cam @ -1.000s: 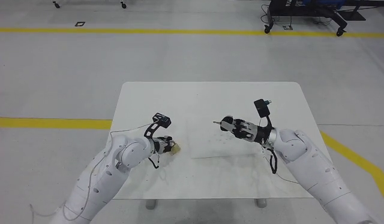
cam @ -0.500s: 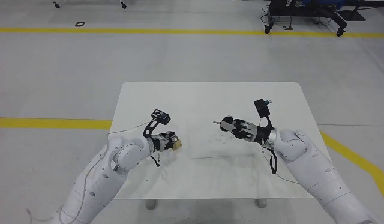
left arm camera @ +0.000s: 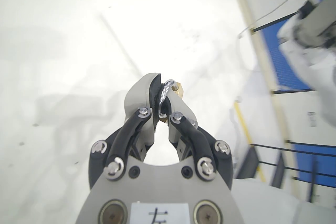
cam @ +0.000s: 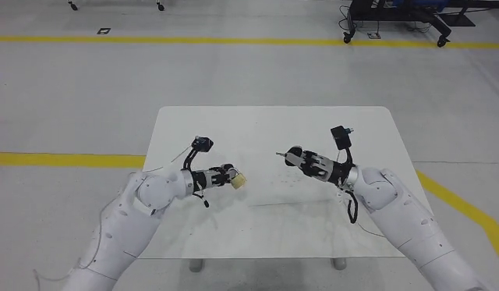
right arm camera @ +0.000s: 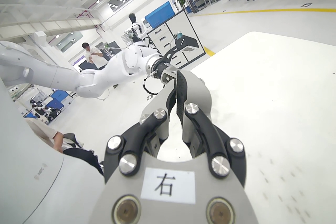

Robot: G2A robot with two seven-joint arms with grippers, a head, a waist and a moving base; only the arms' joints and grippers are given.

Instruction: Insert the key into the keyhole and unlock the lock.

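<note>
step in hand: alignment before insertion. the left pincer [cam: 227, 179] was clenched on the shackle [left arm camera: 164, 95] of the brass lock [cam: 238, 180], held above the worktop [cam: 273, 127]. the right pincer [cam: 294, 157] was clenched on the key [cam: 280, 158], tip toward the lock. the 2 parts were near but apart. next move likely called for turning the keyhole, not discernible here, toward the tip and closing the gap along 1 axis.

A white label [right arm camera: 168, 184] reading 右 sits on the base of the right hand [right arm camera: 177, 79], while a second label [left arm camera: 159, 213] on the left hand [left arm camera: 160, 83] shows a partly cropped 左.
</note>
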